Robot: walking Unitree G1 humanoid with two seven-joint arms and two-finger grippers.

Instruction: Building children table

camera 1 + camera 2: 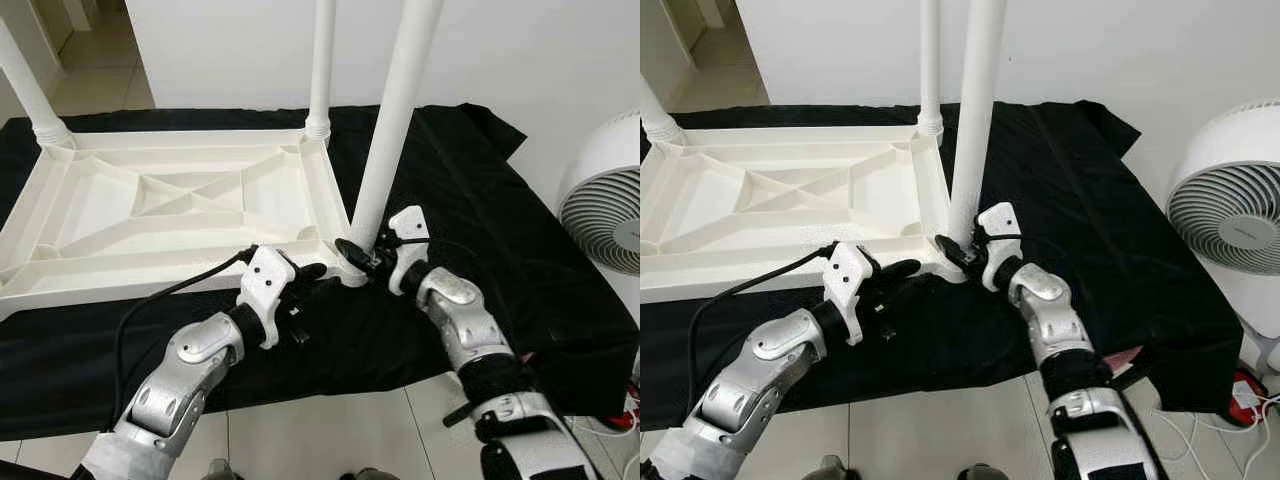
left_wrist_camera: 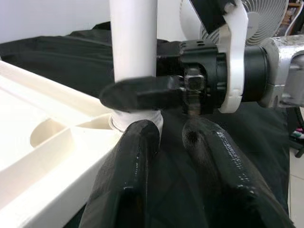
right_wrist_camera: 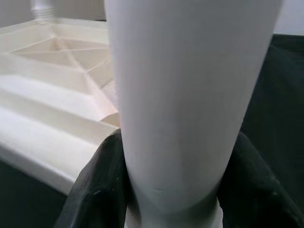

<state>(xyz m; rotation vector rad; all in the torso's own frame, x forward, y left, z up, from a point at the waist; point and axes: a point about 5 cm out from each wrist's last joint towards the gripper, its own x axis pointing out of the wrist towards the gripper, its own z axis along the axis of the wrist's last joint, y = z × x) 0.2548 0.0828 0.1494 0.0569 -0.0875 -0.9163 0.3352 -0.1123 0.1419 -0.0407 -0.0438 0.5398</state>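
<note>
Squeezing the white table leg point(image 1: 385, 140) near its bottom with the right hand point(image 1: 357, 255); left hand point(image 1: 305, 272) just beside, fingers point(image 2: 128, 166) slightly apart, holding nothing, by the upside-down tabletop point(image 1: 170, 205).

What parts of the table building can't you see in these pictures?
- Tops of the white table legs: cut off by the upper or left edge in both eye views.
- Bottom of the near leg inside its corner socket: the socket itself hides it.
- Fourth corner of the upturned white tabletop: past the left edge.
- Left end effector: its fingertips blend into the black cloth, so whether they touch the tabletop is unclear.
</note>
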